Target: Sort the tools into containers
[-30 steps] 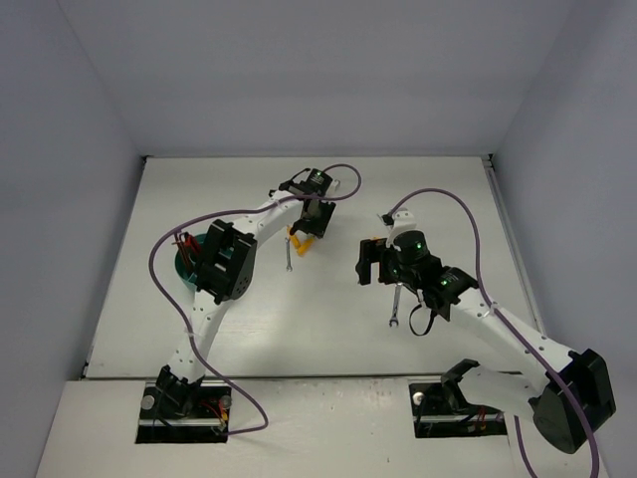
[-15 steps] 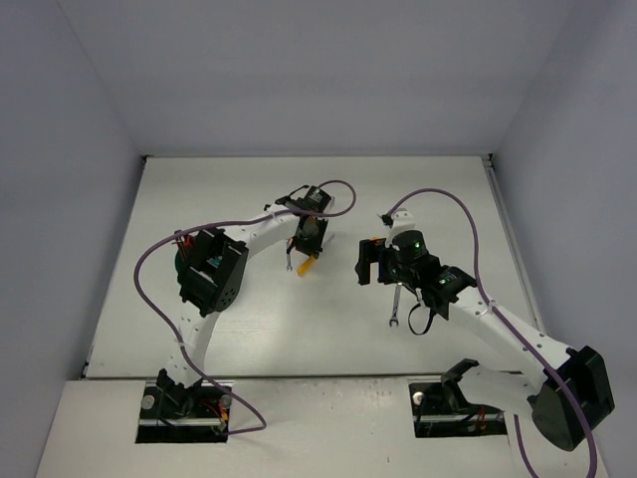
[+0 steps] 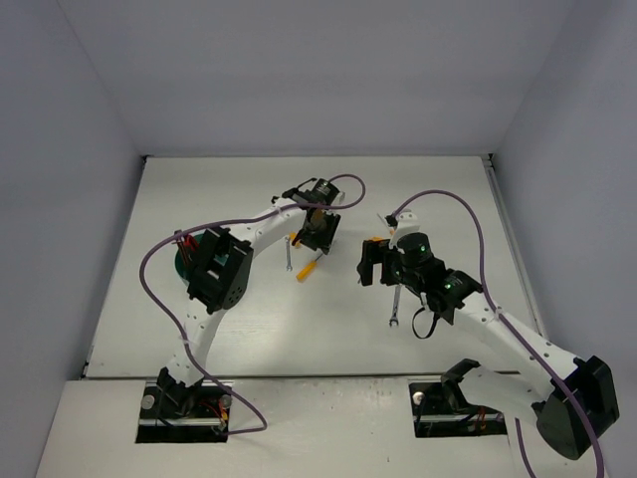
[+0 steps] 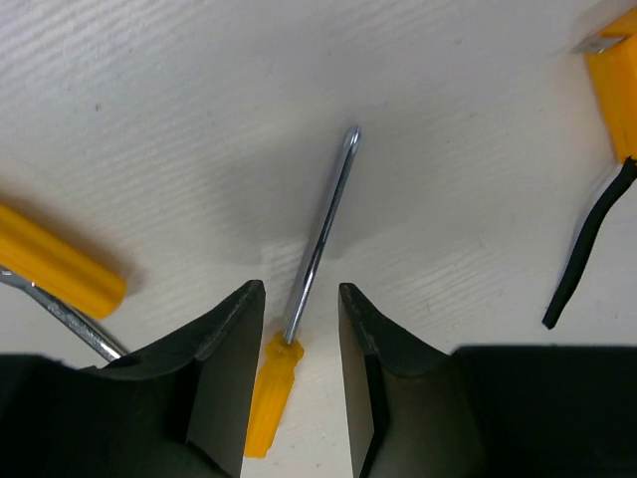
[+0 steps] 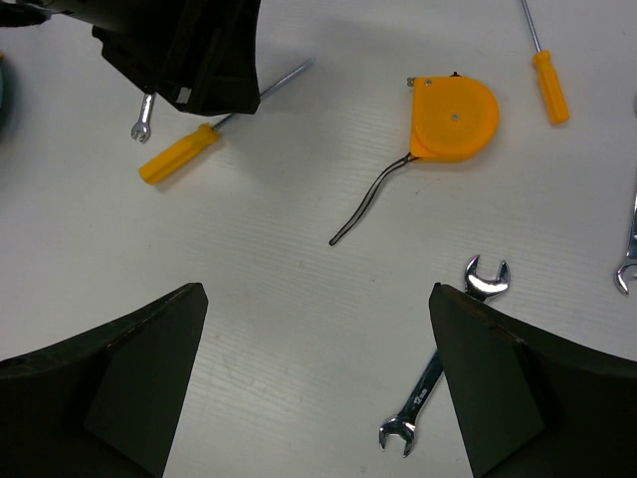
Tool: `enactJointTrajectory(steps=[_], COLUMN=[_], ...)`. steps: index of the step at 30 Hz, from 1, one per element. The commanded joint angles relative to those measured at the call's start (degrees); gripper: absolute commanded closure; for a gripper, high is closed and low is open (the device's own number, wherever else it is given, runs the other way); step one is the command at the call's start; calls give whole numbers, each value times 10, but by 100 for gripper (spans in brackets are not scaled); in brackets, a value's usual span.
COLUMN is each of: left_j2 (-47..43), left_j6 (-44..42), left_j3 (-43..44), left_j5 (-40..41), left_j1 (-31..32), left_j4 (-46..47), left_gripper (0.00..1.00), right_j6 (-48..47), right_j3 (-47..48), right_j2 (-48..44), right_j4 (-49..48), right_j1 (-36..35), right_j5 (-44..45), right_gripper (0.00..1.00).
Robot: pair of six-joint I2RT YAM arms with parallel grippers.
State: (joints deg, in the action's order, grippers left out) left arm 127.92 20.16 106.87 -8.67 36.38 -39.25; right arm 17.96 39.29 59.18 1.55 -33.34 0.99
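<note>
Overhead view: the left arm is stretched toward the far middle of the table point(image 3: 448, 199), its wrist bent so that the left gripper point(image 3: 317, 231) points down at the surface. Its fingers point(image 4: 224, 349) stand partly spread on either side of a thin screwdriver point(image 4: 318, 239), at the spot where the shaft meets the orange handle. A gap shows on each side, and the screwdriver lies flat on the table. A second orange handle point(image 4: 60, 264) lies just to the left. A small wrench point(image 3: 289, 254) lies just left of the gripper.

The right arm reaches from the near right corner toward the centre, forearm low. The right gripper point(image 5: 317, 291) hangs above the table with its fingers spread wide and nothing between them. Below it lie an orange round tool point(image 5: 453, 118) with a black cord, another screwdriver point(image 5: 545, 80) and an open-ended wrench point(image 5: 438, 373).

The teal bowl point(image 3: 183, 263) sits at the left, largely hidden behind the left arm, well apart from these tools.
</note>
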Motion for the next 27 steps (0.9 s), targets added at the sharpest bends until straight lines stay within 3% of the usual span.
enactJointTrajectory(steps=[1, 9, 17, 23, 27], left_j2=[9, 44, 51, 39, -25], left_j6=[-35, -42, -43, -35, -27], left_j3=[54, 79, 64, 69, 99], left_j5=[3, 4, 28, 70, 134], left_j1=[4, 5, 23, 27, 25], left_j4=[-39, -74, -84, -85, -78], left_gripper=[67, 68, 99, 100, 100], right_j6=[6, 8, 8, 8, 8], right_j3=[-1, -4, -4, -6, -7], right_j2=[-9, -13, -13, -13, -29], right_j4=[-20, -19, -19, -18, -18], right_j1=[3, 4, 4, 4, 4], right_j5=[8, 9, 9, 8, 10], right_gripper=[8, 8, 8, 8, 8])
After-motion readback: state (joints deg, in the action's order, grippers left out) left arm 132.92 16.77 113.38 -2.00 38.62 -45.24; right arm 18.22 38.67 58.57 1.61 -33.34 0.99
